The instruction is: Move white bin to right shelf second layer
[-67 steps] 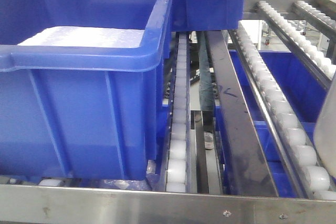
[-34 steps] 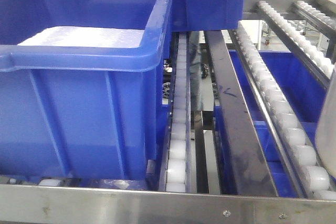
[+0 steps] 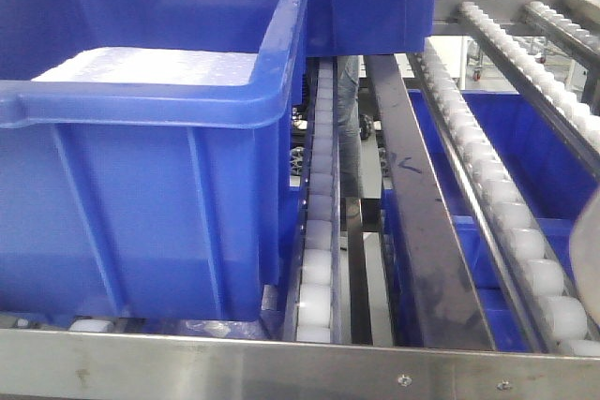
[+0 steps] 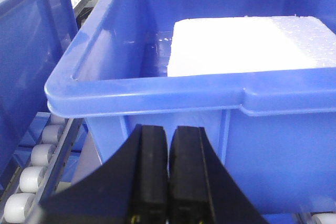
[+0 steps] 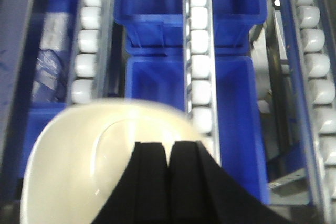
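Observation:
The white bin (image 5: 79,166) fills the lower left of the right wrist view, blurred, mouth up. It hangs over the roller tracks of the right shelf second layer (image 5: 199,66). My right gripper (image 5: 169,145) is shut at the bin's near rim, which its fingers hide. In the front view only a sliver of the white bin (image 3: 589,274) shows at the right edge, above the roller track of that shelf layer (image 3: 487,185). My left gripper (image 4: 169,129) is shut on nothing, just in front of a blue crate (image 4: 157,77).
The large blue crate (image 3: 141,185) holds a white foam block (image 3: 150,65) and sits on the left tracks behind the steel front lip (image 3: 281,362). More blue crates (image 5: 157,82) lie on the level below. A person's legs (image 3: 349,128) show behind the rack.
In the front view the white bin has sunk lower and slid toward the right edge, so less of it shows. The person's legs behind the rack have shifted.

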Motion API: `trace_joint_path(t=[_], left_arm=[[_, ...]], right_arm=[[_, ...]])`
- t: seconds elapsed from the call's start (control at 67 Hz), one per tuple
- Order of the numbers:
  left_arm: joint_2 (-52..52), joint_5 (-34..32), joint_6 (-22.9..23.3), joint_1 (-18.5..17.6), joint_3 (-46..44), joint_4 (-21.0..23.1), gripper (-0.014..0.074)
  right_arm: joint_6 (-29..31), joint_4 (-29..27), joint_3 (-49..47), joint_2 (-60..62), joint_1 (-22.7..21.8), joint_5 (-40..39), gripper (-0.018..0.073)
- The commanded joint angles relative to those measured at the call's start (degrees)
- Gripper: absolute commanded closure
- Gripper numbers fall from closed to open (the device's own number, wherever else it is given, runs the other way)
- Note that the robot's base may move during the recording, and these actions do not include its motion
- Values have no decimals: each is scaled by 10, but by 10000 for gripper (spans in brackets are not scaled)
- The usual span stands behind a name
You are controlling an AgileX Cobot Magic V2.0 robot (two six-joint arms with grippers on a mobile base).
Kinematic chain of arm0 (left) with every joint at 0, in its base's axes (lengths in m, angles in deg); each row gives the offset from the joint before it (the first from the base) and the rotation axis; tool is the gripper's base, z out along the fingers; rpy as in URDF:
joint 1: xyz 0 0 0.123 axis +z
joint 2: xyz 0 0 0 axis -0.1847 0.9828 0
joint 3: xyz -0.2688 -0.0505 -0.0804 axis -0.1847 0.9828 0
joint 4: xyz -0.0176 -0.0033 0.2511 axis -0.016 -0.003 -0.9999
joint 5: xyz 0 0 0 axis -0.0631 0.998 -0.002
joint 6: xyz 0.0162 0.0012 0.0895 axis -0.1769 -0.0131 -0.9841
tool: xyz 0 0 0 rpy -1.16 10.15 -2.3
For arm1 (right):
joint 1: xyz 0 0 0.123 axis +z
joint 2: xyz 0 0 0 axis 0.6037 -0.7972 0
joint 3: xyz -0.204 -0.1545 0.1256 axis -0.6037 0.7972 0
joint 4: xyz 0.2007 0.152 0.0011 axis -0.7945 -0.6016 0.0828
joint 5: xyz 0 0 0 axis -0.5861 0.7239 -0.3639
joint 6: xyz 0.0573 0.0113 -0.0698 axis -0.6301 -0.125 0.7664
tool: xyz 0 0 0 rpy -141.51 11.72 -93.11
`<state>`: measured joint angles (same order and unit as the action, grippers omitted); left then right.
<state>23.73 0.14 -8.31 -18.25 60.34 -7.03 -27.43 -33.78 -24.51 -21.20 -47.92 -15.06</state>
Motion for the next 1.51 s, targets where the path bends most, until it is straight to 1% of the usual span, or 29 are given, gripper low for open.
trace_joint_path(t=[0.0, 0.119, 0.224, 0.283, 0.462, 0.761, 0.88, 0.94, 1.059, 1.134, 1.194, 1.238, 1.328, 1.492], left_arm=[[-8, -50, 3, -3, 21, 0, 512], [-8, -50, 3, -3, 21, 0, 512], [-8, -50, 3, -3, 21, 0, 512], [-8, -50, 3, -3, 21, 0, 512], [-8, -50, 3, -3, 21, 0, 512], [-8, -50, 3, -3, 21, 0, 512], [-8, -50, 3, -3, 21, 0, 512], [-8, -50, 3, -3, 21, 0, 512], [-8, -50, 3, -3, 21, 0, 512], [-8, -50, 3, -3, 21, 0, 512], [-8, -50, 3, -3, 21, 0, 512], [-8, -50, 3, -3, 21, 0, 512], [-8, -50, 3, -3, 21, 0, 512], [-8, -50, 3, -3, 21, 0, 512]], right_arm=[[7, -32, 20, 54, 0, -38, 503], [7, -67, 57, 140, 0, -70, 503], [7, -71, 71, 200, 0, -104, 503], [7, -71, 76, 220, 0, -107, 503], [7, -71, 77, 227, 0, -86, 503], [9, -71, 77, 227, 0, -88, 503], [44, -81, 87, 227, 4, -99, 503], [48, -73, 89, 235, 13, -103, 503], [48, -16, 91, 258, 36, -123, 503], [44, 14, 107, 279, 51, -158, 503], [24, 16, 130, 295, 61, -191, 503], [-3, 16, 155, 305, 66, -213, 503], [-37, 29, 200, 330, 67, -241, 503], [-43, 39, 265, 391, 67, -246, 503]])
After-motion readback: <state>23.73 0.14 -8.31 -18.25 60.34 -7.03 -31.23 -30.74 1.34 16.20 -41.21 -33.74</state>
